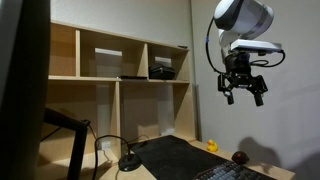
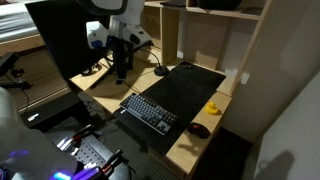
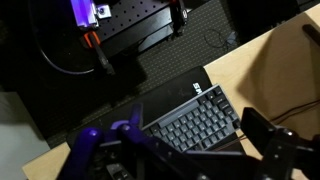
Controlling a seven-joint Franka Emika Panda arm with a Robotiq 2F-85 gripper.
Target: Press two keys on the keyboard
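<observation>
Count: one keyboard, one gripper, one mat, one yellow duck and one mouse are seen.
Keyboard: low, flat and black, with rows of small square keys; it is laid on the desk, on top of the mat.
Gripper: held high over the keyboard, fingers spread wide, nothing gripped.
Views: key rows are resolved in the wrist view; duck and mouse are shown only in the exterior views.
</observation>
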